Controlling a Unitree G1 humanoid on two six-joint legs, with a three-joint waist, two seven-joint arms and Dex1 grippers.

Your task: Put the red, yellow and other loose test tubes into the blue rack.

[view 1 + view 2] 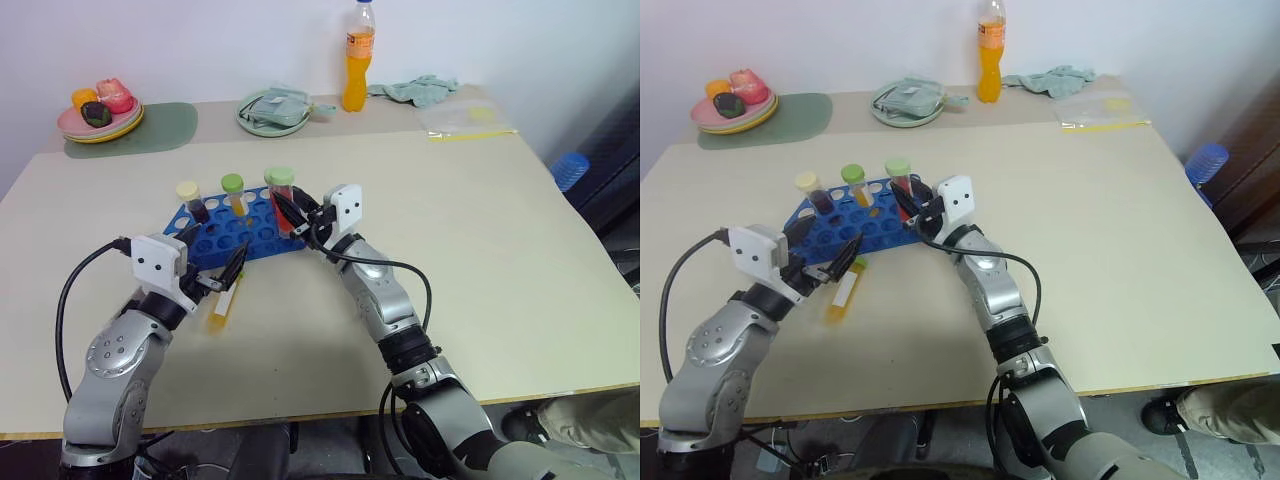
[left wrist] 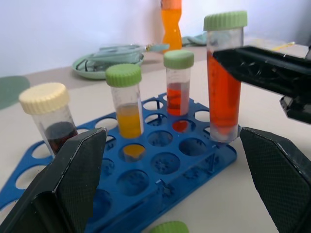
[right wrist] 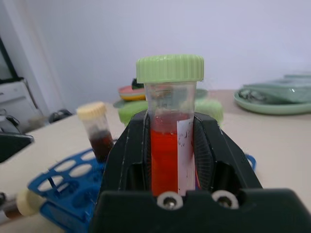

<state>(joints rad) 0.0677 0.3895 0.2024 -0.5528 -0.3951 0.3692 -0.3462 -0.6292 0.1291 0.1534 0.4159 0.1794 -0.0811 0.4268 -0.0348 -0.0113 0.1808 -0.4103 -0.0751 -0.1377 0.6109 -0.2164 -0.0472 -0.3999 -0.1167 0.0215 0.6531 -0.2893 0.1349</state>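
Observation:
The blue rack (image 1: 225,235) lies mid-table and holds three upright tubes: a cream-capped dark one (image 2: 51,119), a green-capped yellow one (image 2: 127,109) and a green-capped red one (image 2: 178,85). My right gripper (image 1: 285,211) is shut on another red test tube (image 3: 167,145) with a green cap, held upright over the rack's right end with its tip just above the holes. A yellow test tube (image 1: 222,305) lies loose on the table in front of the rack. Just above that tube my left gripper (image 1: 212,256) stands open and empty, its fingers (image 2: 68,179) pointing at the rack.
At the back stand a plate of toy fruit (image 1: 100,112) on a green mat (image 1: 160,128), a green dish (image 1: 272,112), an orange drink bottle (image 1: 358,55), a cloth (image 1: 420,90) and a plastic bag (image 1: 465,120). Bare tabletop stretches to the rack's right.

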